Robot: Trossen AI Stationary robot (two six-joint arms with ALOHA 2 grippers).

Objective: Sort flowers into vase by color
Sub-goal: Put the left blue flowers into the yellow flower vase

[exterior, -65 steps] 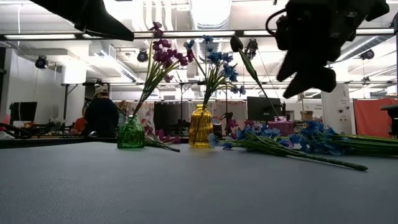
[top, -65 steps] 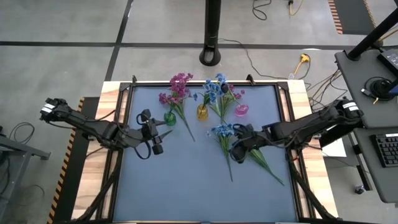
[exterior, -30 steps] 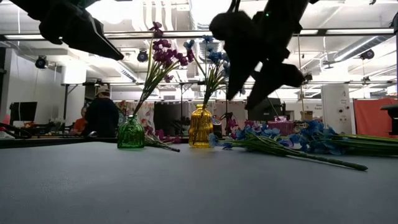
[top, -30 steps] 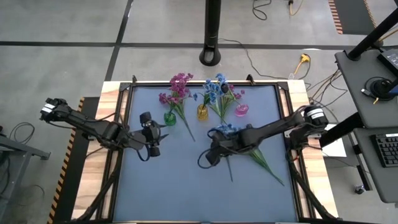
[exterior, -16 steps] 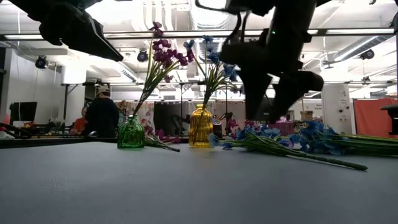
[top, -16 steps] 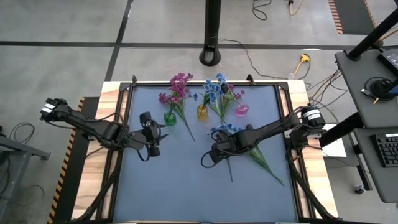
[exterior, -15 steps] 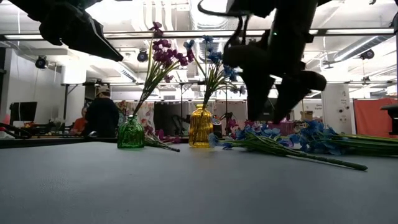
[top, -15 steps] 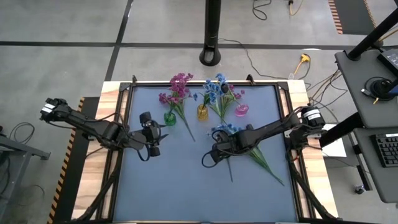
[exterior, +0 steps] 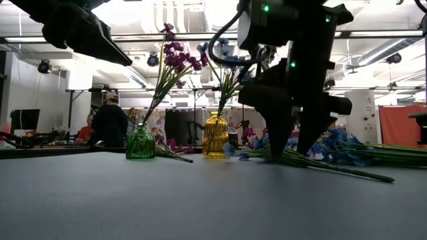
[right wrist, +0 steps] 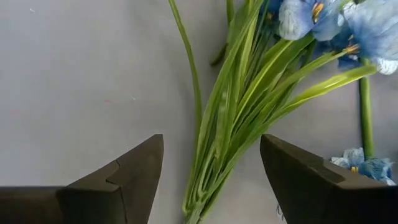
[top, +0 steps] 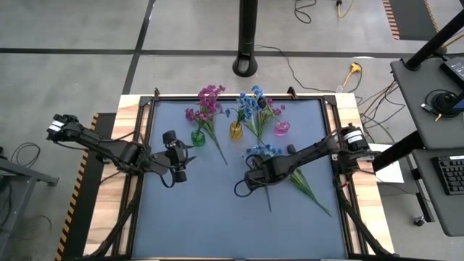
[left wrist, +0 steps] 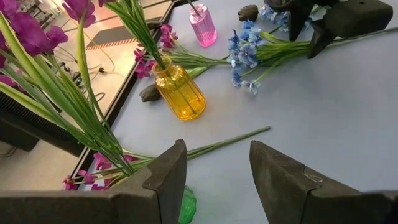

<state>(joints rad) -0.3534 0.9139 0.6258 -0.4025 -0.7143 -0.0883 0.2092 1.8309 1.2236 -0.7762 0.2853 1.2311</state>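
Blue sprig (right wrist: 249, 99) lying flat on the counter (top: 210, 217), nearer the front edge than the yellow vase (top: 235, 131), blooms toward that vase and stems trailing away from it; a bundle of thin green stalks and strap leaves, bunched where they meet, fanning out toward the flowers; probably very light, springy rather than stiff, smooth plastic likely to slide between hard pads; petals soft and easily crushed, so best taken on the gathered stems, well clear of the blue heads, pinching the whole bunch rather than one stalk; long enough to droop or swing once lifted, judged from the lie alone.

Right gripper (right wrist: 208, 174) poised directly over that stem bundle, released, jaws wide with the stalks between them, nothing grasped yet; from the low view, fingertips down near the counter surface.

More blue blooms already standing in the yellow vase; magenta sprigs (top: 209, 98) upright in the green vase (top: 197, 136) just beside it; pink vase (top: 282, 128) on the yellow vase's other side; one magenta stem (left wrist: 205, 147) flat on the counter close to the yellow vase.

Left gripper (left wrist: 217, 180) waiting beside the green vase, released and empty.
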